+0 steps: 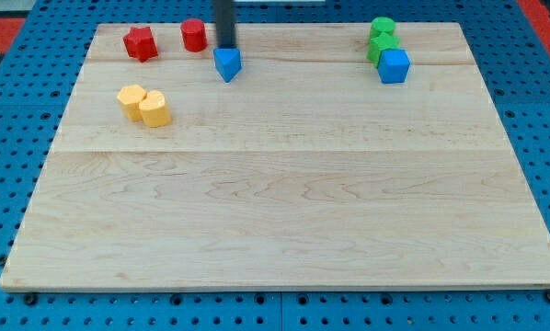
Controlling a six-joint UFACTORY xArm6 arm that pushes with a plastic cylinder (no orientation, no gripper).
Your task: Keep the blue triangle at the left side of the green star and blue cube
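The blue triangle [227, 64] lies near the view's top, left of centre. My tip [225, 46] comes down from the view's top and sits just behind the triangle, touching or nearly touching its top edge. The green star [382, 46] and the blue cube [394, 66] sit together at the view's top right, the cube just below and right of the star. A green cylinder-like block [382, 27] sits just above the star. The triangle is far to the left of the star and cube.
A red star-like block [140, 42] and a red cylinder [194, 35] sit at the top left. Two yellow blocks [143, 104] lie side by side at the left, below them. The wooden board [284, 211] lies on a blue pegboard surface.
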